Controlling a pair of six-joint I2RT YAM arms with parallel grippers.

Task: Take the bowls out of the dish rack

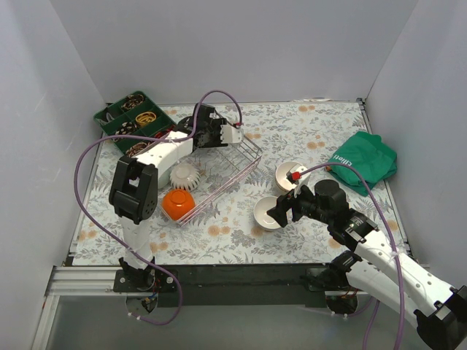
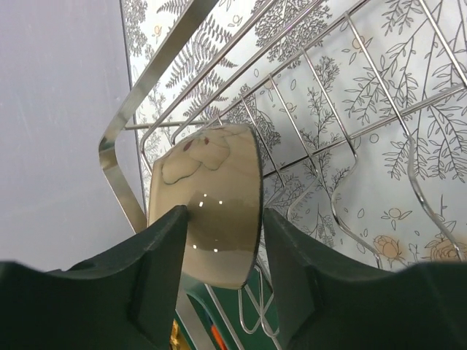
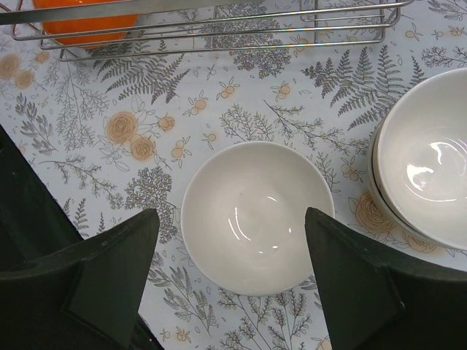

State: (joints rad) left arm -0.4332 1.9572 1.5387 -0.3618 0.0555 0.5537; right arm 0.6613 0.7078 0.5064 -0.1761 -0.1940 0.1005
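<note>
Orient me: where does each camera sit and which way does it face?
Top external: above and behind the bases, looking down on table, dish rack, left arm, right arm.
Left wrist: in the dish rack, facing a beige bowl flanked by the left hand.
Right wrist: straight down on a white bowl, right hand framing it.
Shared: top external and right wrist both show the orange bowl.

Soft, even light from overhead filled the enclosure, bouncing off pale walls (image 1: pixel 219 51) and leaving only faint shadows on the floral tablecloth (image 1: pixel 306 138). Pinpoint highlights dotted the glazed tan bowl (image 2: pixel 211 219) and the white bowl (image 3: pixel 255 219), and the wire dish rack (image 2: pixel 314 80) gleamed. All three views were sharp.
</note>
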